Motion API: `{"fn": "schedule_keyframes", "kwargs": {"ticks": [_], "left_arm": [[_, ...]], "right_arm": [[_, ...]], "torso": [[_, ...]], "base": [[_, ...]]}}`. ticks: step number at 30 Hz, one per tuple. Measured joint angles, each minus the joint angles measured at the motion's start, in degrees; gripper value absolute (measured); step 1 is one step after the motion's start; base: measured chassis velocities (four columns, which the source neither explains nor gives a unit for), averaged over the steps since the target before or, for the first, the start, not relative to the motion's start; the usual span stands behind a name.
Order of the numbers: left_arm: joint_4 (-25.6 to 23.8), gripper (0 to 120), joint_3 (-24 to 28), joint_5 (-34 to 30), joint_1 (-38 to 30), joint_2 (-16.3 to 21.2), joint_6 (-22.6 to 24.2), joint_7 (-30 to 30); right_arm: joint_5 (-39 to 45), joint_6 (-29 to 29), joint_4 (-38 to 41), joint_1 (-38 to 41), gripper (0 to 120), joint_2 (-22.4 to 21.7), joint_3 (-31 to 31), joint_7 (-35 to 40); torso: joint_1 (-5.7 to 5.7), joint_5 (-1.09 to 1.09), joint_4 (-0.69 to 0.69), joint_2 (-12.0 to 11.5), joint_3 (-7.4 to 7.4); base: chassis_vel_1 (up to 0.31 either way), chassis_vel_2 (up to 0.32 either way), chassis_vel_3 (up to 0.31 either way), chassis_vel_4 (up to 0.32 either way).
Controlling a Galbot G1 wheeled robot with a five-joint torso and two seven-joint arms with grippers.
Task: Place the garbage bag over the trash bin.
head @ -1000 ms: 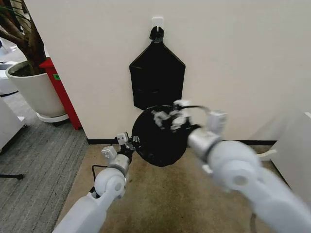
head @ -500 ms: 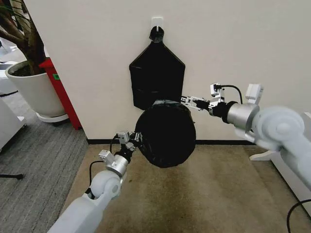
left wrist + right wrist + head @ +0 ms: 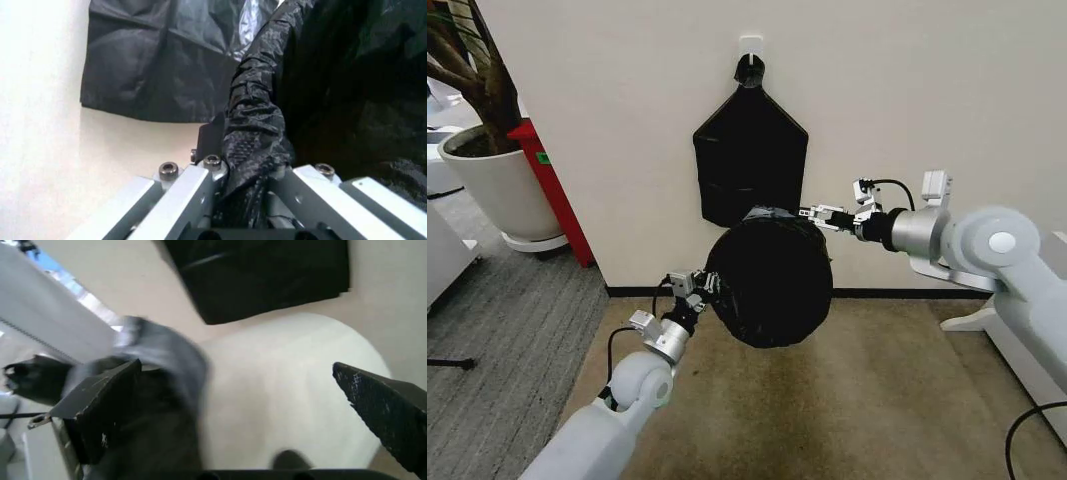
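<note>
Against wall, left gripper (image 3: 702, 291) pinching garbage bag (image 3: 769, 282)

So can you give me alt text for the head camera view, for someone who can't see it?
A black garbage bag is stretched over a round bin near a beige wall, with the left gripper clamped on its lower left edge and the open right gripper at its upper right edge. A flat black bundle of bags hangs on the wall above, and a white plant pot stands far left.
</note>
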Motion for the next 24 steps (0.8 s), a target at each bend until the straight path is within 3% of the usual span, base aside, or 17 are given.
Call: {"fn": "schedule_keyframes", "kwargs": {"ticks": [13, 24], "left_arm": [[-2.16, 2, 0.28, -0.73, 0.20, 0.72, 0.39, -0.23], [-1.11, 2, -0.12, -4.87, 0.41, 0.05, 2.76, -1.64]], "right_arm": [[-8.16, -0.27, -6.15, 0.35, 100, 2.25, -1.21, -0.51], [-2.41, 3.72, 0.58, -2.43, 100, 1.48, 2.07, 2.55]], "torso": [[0.00, 0.00, 0.00, -0.01, 0.00], [0.00, 0.01, -0.01, -0.01, -0.01]], "base": [[0.000, 0.000, 0.000, 0.000], [0.000, 0.000, 0.000, 0.000]]}}
